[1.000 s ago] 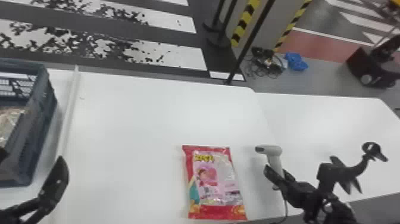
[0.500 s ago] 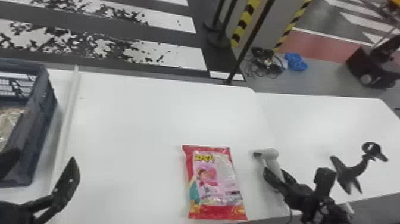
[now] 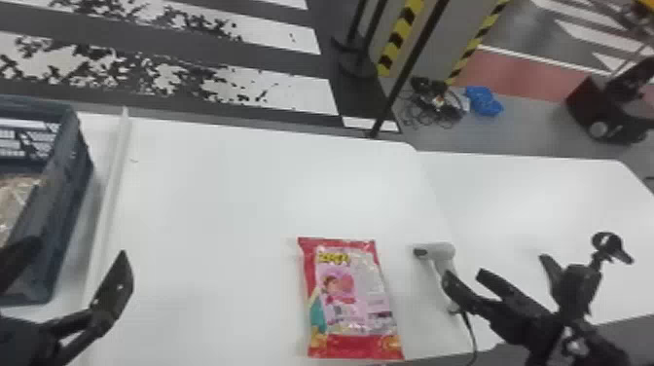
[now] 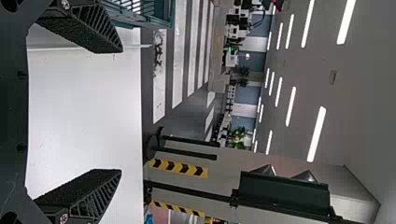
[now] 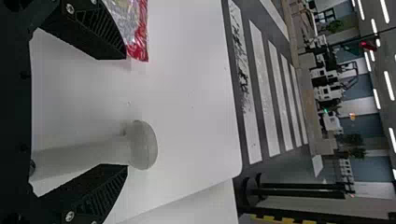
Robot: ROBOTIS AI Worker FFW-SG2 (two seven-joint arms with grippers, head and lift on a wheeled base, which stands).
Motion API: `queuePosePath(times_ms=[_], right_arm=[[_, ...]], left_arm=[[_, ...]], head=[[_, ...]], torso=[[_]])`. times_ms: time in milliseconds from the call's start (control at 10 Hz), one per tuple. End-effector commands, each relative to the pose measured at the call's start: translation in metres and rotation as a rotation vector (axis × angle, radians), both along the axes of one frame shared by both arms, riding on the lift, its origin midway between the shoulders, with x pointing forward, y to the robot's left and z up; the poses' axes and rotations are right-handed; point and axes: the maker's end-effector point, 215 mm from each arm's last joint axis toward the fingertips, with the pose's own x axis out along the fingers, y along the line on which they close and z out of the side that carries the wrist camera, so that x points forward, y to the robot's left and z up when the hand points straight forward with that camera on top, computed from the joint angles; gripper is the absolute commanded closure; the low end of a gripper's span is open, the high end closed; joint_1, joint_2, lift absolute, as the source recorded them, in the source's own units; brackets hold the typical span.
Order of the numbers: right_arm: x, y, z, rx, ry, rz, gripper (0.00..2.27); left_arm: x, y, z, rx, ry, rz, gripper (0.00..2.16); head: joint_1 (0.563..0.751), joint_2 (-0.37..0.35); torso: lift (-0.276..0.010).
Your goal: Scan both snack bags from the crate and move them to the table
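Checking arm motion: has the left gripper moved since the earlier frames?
Yes: the left gripper has shifted rightward relative to the crate, head view.

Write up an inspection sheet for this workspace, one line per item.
Surface: white table, pale strip running beside the crate.
Job's things: red-and-pink snack bag flat on the table; crate at left holding a clear-wrapped item, identity unclear; scanner on the right.
Clutter: black stand right of the scanner.
Grippers: left open, empty; right open at the scanner, contact unclear.
Cables: scanner cord; tangle on the floor.
Surroundings: striped floor, blue item, hazard-taped pillar.
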Motion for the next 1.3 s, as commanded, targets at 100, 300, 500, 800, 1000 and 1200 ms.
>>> queuePosePath(times_ms=[100, 300, 500, 800, 1000, 1200], right_arm=[[-0.032, 0.053, -0.004, 0.312, 0.257, 0.071, 0.07], [-0.025, 0.078, -0.016, 0.329, 0.329, 0.159, 0.08], [-0.017, 0.108, -0.035, 0.388, 0.392, 0.227, 0.08], [0.0, 0.139, -0.061, 0.374, 0.44, 0.307, 0.08], [0.008, 0.154, -0.071, 0.384, 0.46, 0.359, 0.35], [0.008, 0.154, -0.082, 0.33, 0.481, 0.377, 2.25]], left_arm=[[0.001, 0.003, -0.009, 0.011, 0.037, -0.002, 0.08], [-0.003, -0.002, -0.017, 0.015, 0.071, -0.014, 0.08], [-0.011, -0.001, -0.025, 0.044, 0.098, -0.012, 0.08], [-0.02, 0.001, -0.03, 0.073, 0.113, -0.001, 0.08], [-0.022, 0.002, -0.03, 0.083, 0.115, 0.01, 0.08], [-0.024, 0.002, -0.032, 0.082, 0.118, 0.011, 0.08]], head=[[0.695, -0.35], [0.695, -0.35], [0.695, -0.35], [0.695, -0.326], [0.695, -0.296], [0.695, -0.267]], torso=[[-0.087], [-0.087], [-0.087], [-0.087], [-0.087], [-0.087]])
